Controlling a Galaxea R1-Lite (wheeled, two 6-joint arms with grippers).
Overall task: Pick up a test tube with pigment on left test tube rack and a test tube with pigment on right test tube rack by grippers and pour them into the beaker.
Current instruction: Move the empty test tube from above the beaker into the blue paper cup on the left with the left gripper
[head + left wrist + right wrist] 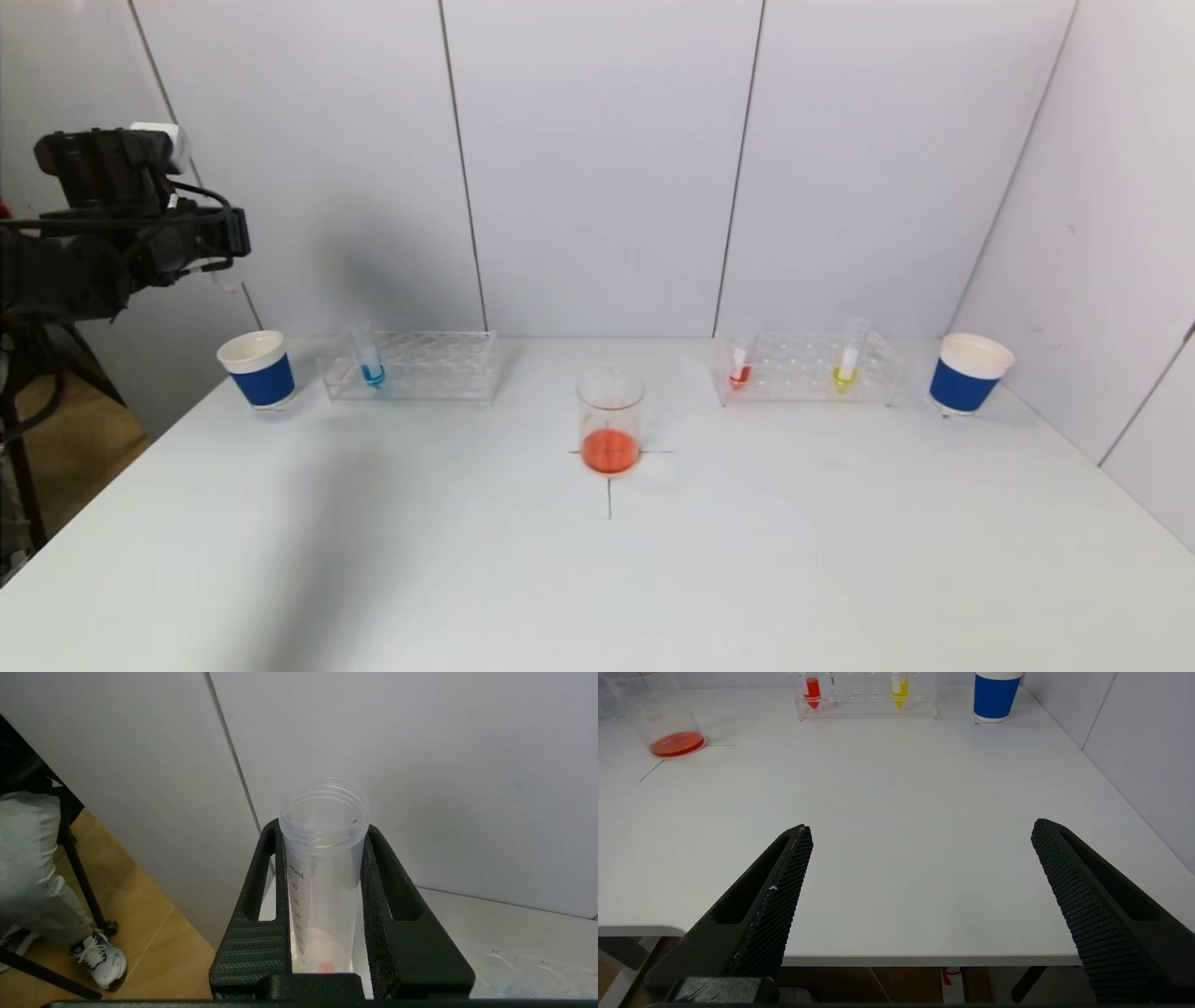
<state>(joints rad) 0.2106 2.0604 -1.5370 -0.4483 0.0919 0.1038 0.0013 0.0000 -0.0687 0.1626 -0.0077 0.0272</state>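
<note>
My left gripper (224, 252) is raised at the far left, above the blue paper cup (257, 369). In the left wrist view the left gripper (323, 830) is shut on a clear test tube (322, 882), which holds only a red trace at its bottom. The left rack (429, 364) holds a blue-pigment tube (372, 369). The right rack (803, 369) holds a red tube (739, 369) and a yellow tube (846, 366). The beaker (611, 420) stands at mid-table with orange-red liquid in it. My right gripper (922, 828) hangs open over the table's near edge, out of the head view.
A second blue paper cup (969, 373) stands right of the right rack. White wall panels close in the back and right side. A person's leg and shoe (98, 956) are on the floor left of the table.
</note>
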